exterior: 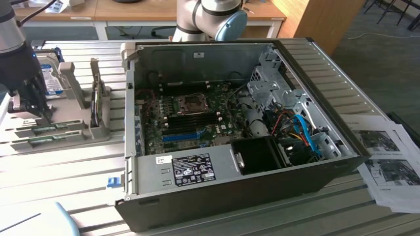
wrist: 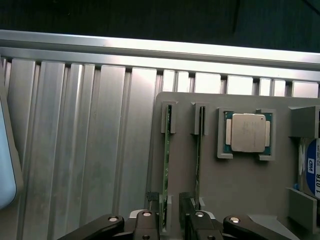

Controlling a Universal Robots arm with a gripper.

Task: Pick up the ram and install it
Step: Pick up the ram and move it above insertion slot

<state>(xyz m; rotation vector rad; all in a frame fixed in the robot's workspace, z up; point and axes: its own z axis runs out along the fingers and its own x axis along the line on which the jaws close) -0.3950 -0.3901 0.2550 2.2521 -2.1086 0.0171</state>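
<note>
Two green sticks stand on edge in slots of the grey tray (wrist: 250,195). The ram (wrist: 167,160) I'm after is the one running between my claw's (wrist: 168,197) fingers, and the other stick (wrist: 198,155) sits just beside it, outside the claw. The claw is released, jaws wide, one finger on each side of the ram and not clenched on it. I judge the ram to be light and stiff but thin and fragile: a bare board that won't stand twisting, with small chips on its faces. I'd take it by the two flat faces, squarely and gently, staying clear of the contact edge down in the slot. The fit is tight, because the other stick leaves little room for the finger on that side. The wrist view gives me the line-up: stick centred between the fingers, the processor (wrist: 247,132) in its own pocket further along, and a hard drive (wrist: 311,165) at the tray's edge. The exterior view gives me the layout: the tray lies on the slatted table (exterior: 72,172) to the exterior view's left of the open case (exterior: 217,201), well apart from the motherboard (exterior: 190,123), where dark slots lie by the socket (exterior: 192,102).
</note>
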